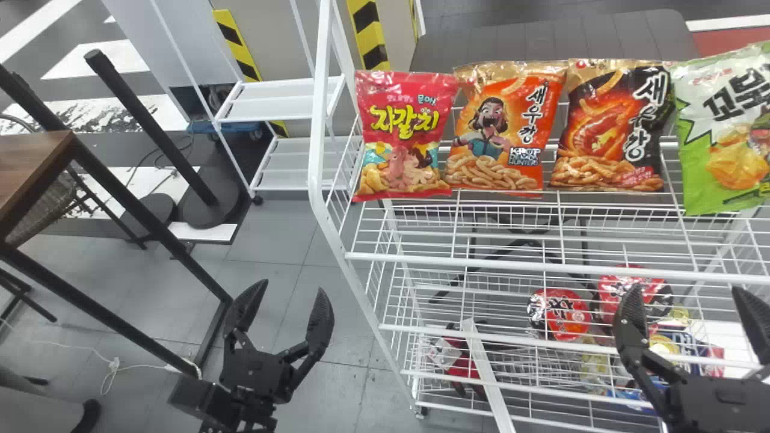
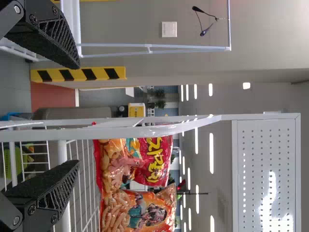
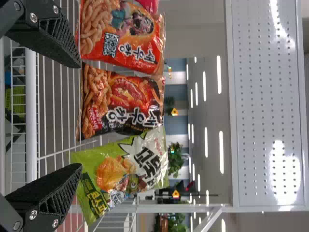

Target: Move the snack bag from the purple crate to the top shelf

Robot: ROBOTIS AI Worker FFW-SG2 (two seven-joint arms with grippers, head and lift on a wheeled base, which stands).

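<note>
Four snack bags stand in a row on the upper wire shelf [image 1: 517,266]: a red one [image 1: 406,135], an orange one [image 1: 505,129], a black-and-orange one [image 1: 613,126] and a green one [image 1: 728,129]. Left of the rack and lower than the bags, my left gripper [image 1: 290,288] is open and empty. My right gripper [image 1: 687,290] stands open before the rack's right part, below the bags in the head view. In the left wrist view, the left gripper [image 2: 78,115] has the rack's post beyond it. Past the right gripper [image 3: 80,116] the black-and-orange bag [image 3: 120,101] faces the right wrist camera.
Lower wire shelves hold red packages [image 1: 560,314] and other packed goods. The rack's white side post [image 1: 319,120] rises between the left gripper and the bags. A wooden table [image 1: 36,162] with black legs stands at the far left. A perforated white panel [image 3: 265,106] is above the bags.
</note>
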